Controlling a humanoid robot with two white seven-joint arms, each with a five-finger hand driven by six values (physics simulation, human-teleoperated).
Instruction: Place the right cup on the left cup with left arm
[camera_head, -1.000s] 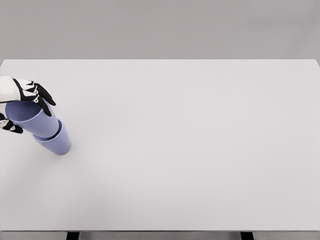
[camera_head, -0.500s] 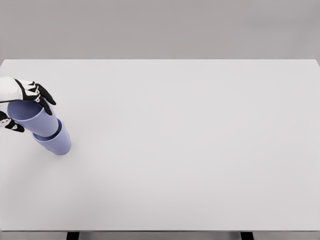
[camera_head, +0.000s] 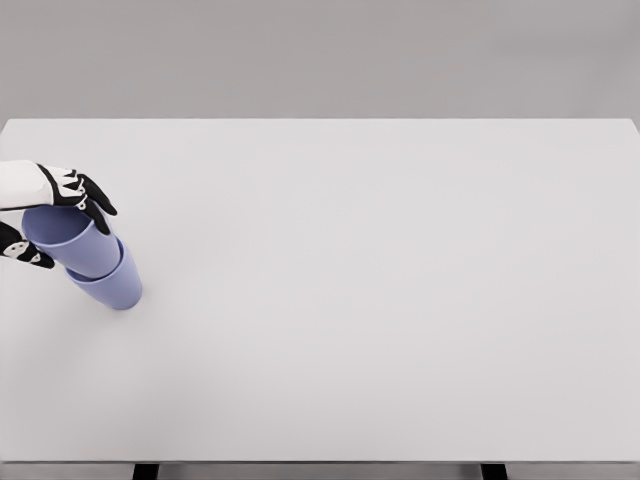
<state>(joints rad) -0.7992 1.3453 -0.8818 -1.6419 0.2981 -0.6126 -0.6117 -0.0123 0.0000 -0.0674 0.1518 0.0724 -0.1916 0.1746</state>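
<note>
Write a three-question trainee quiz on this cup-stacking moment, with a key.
1. True or false: the upper cup sits nested in the lower cup.
2. Which hand is on the upper cup? A) left hand B) right hand C) neither
3. Fill in: the cups stand near the table's ____ edge.

Key: 1. True, though it sits tilted. 2. A; its fingers are around the cup's rim, and no right hand is in view. 3. Left.

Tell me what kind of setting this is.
Likely a bare simulated test bench: a plain white table, a flat grey backdrop, and only two nested purple cups, gripped by the left hand.
</note>
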